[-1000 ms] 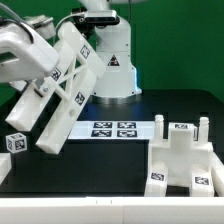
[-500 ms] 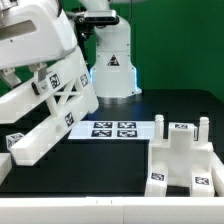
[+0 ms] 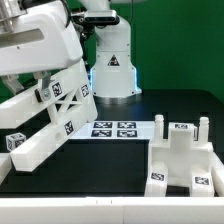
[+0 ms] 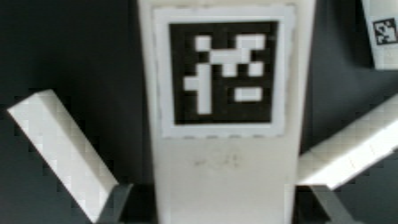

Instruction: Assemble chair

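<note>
1. Between the fingertips of the gripper: clenched from both sides on one of the two long side bars of the chair's cross-braced frame, with the bar's tag turned to the wrist camera and the table's white border walls seen on either side.
2. Against a second ago: swung from a steep hang to a far flatter slant. Now runs down and away from the gripper to a low end close over the table; cannot tell whether touching it.
3. Same clench throughout the swing, with the bar square between the fingers.
4. Just beside that low end, below the gripper: a small tagged block, unmoved. Cannot tell whether touching the frame.
5. Past the frame, farther from the gripper: the marker board, flat as before.
6. Well apart from the gripper, at the exterior view's right: the blocky seat assembly, untouched.
7. Probably a reorienting step, turning the frame toward a pose fit for mating with the seat assembly. Joining not yet begun.
8. Next likely calls for setting the frame down flat here and letting go, with care not to sweep the small block with the low end.
</note>
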Motion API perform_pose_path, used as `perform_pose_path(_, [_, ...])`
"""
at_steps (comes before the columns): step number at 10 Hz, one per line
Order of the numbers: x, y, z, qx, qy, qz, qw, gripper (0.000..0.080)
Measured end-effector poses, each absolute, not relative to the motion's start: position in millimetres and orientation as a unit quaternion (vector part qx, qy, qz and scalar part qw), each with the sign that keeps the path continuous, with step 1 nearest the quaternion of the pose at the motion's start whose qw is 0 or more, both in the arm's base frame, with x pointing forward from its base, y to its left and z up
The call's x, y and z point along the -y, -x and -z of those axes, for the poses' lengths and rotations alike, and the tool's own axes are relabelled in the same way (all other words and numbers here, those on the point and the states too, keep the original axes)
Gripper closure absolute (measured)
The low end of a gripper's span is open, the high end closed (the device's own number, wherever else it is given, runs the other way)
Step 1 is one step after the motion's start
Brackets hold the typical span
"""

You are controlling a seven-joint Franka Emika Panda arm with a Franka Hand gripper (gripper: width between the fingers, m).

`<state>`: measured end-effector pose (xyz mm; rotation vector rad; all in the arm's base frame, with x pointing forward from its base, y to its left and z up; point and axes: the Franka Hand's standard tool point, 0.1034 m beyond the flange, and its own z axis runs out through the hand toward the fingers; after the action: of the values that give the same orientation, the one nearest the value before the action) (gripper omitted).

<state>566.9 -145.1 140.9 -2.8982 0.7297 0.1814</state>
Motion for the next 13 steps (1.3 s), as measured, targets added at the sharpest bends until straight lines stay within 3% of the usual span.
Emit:
perform_pose_path(1, [136, -572, -141.1, -0.256, 0.964, -0.056, 0.046, 0.0512])
perform_pose_path(2, [124, -579, -136.8, -0.303, 0.952, -0.027, 0.036, 0.0512])
perform_pose_path(9, [90, -573, -115.5, -0.242, 0.960, -0.105, -0.097, 0.0512])
perform_pose_path(12, [128, -568, -100.1, -0.210, 0.967, -0.104, -0.098, 0.0512])
perform_pose_path(13, [126, -569, -99.6, -0.222, 0.966, -0.104, -0.087, 0.0512])
